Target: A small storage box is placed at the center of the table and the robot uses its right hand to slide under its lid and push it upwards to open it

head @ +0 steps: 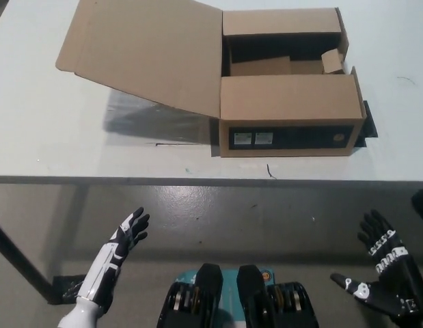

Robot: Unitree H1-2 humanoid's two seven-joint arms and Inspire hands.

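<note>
A brown cardboard storage box [290, 113] stands on the white table [54, 150], right of centre. Its big lid [146, 55] is swung out to the left and held up off the tabletop, so the dark inside shows. Two smaller flaps lie over the front and back of the opening. My black right hand [380, 270] is at the lower right, below the table's front edge, open with fingers spread and well apart from the box. My white left hand [127, 236] rests open at the lower left, also below the table edge.
Black tape patches [367, 119] show at the box's right side. A dark table leg [16, 263] runs down the lower left over the grey floor. A small black mark [269, 171] lies near the table's front edge.
</note>
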